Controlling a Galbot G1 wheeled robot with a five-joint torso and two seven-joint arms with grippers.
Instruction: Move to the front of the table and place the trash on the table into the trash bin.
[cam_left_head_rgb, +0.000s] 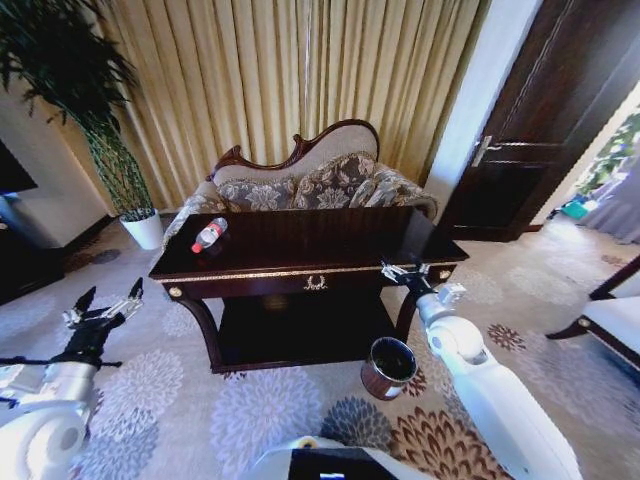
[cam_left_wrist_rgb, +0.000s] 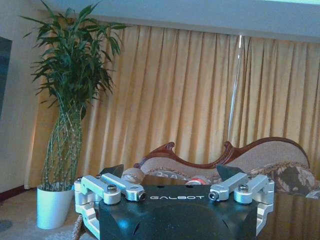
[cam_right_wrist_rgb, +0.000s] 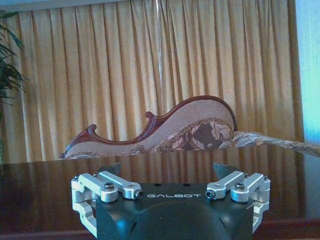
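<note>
The dark glossy table (cam_left_head_rgb: 330, 240) with gold trim stands straight ahead in the head view. A clear plastic bottle (cam_left_head_rgb: 210, 234) with a red label, part of the trash, lies on the tabletop near its left end; its red label (cam_left_wrist_rgb: 198, 181) peeks over the left gripper's body. The reddish-brown trash bin (cam_left_head_rgb: 388, 367) sits on the carpet by the table's front right leg. My left gripper (cam_left_head_rgb: 110, 297) hangs open off the table's left front corner, higher than the tabletop and holding nothing. At the front right corner my right gripper (cam_left_head_rgb: 403, 270) is open at tabletop height, facing across the tabletop (cam_right_wrist_rgb: 50, 190).
A carved floral sofa (cam_left_head_rgb: 300, 180) stands right behind the table, before gold curtains. A tall plant in a white pot (cam_left_head_rgb: 146, 231) is at the back left, a dark door (cam_left_head_rgb: 540, 120) at the back right, and a chair (cam_left_head_rgb: 612, 318) at the right edge.
</note>
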